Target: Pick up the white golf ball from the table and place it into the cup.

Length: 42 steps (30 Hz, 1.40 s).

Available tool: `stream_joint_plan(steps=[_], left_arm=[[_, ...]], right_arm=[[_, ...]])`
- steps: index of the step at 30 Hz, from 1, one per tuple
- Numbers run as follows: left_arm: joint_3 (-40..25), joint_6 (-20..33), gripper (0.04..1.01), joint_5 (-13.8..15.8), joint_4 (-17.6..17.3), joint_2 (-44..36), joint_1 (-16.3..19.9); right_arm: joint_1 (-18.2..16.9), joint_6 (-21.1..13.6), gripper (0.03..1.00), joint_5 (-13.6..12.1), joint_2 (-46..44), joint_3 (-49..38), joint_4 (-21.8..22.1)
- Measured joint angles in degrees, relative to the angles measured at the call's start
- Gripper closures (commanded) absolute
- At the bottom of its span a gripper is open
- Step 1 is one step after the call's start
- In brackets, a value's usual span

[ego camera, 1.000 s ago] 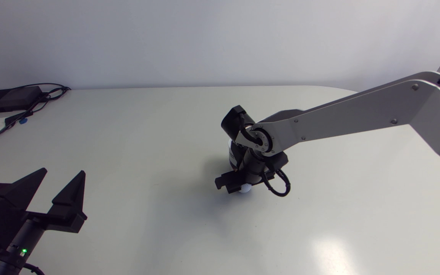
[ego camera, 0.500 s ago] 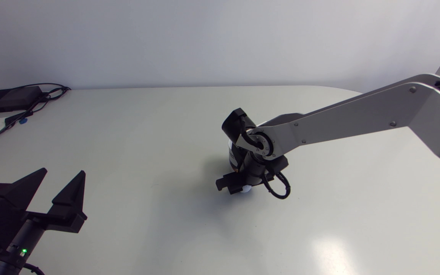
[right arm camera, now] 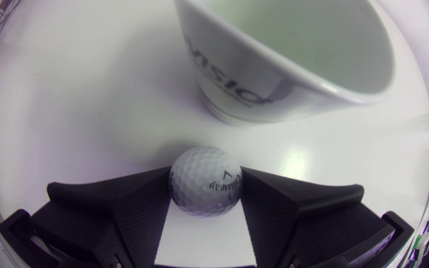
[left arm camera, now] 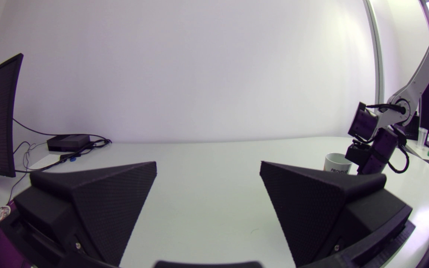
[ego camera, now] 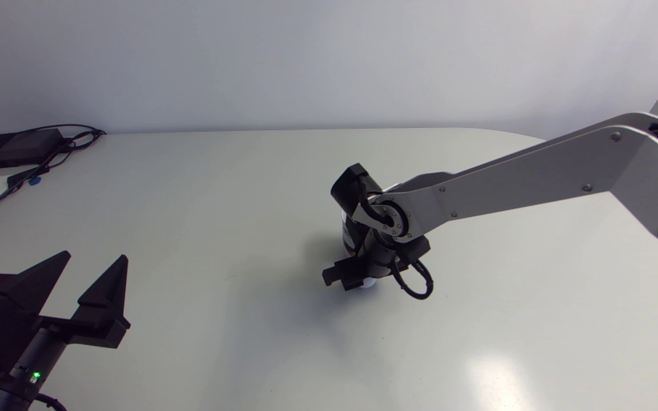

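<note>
Black and matte, the right gripper (right arm camera: 205,175) has its two broad wedge fingers (right arm camera: 140,197) drawn in to a narrow gap and clamped on the white dimpled golf ball (right arm camera: 205,184), one fingertip pressing each side of it. The ball sits at the very tips, low over the pale grey table (right arm camera: 69,111), with a dark shadow close beneath it. Whether it touches the surface cannot be told. Just ahead of the ball, near but apart from it, stands the white ceramic cup (right arm camera: 259,82), upright with its mouth open and dark print on its wall. In the head view the silver-grey right arm (ego camera: 523,177) comes in from the right edge and reaches to about the table's middle. Its wrist bends down over the ball (ego camera: 368,282) and hides most of the cup. This spot lies well away from every edge, with tabletop stretching widely to the left, toward the near edge and back to the far edge by the wall. The left gripper (ego camera: 95,257) sits well apart at the near left corner, its fingers spread wide. Farthest off, at the far left corner, a flat black box (ego camera: 15,147) and its cables (ego camera: 49,162) lie near the table's edge.
</note>
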Motion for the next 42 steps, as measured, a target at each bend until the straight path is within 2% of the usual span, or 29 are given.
stream_joint_plan(steps=[10, 17, 28, 33, 42], left_arm=[[0.00, 0.00, 0.051, 0.00, 0.00, 0.00, -0.17], [0.00, 0.00, 0.051, 0.00, 0.00, 0.00, -0.31], [0.00, 0.00, 0.051, 0.00, 0.00, 0.00, -0.33], [0.00, 0.00, 0.051, 0.00, 0.00, 0.00, -0.37], [0.00, 0.00, 0.051, 0.00, 0.00, 0.00, -0.37]], right_arm=[[0.00, -0.02, 0.546, 0.17, -1.49, -1.51, 0.31], [0.00, -0.48, 0.546, 0.17, -7.15, -2.01, -0.79], [-0.87, -1.99, 0.546, 0.61, -19.54, -0.55, -6.56], [-2.49, -3.41, 0.544, 0.59, -17.86, 3.32, -6.27], [-3.39, -4.57, 0.544, 0.59, -6.49, 10.71, -3.67]])
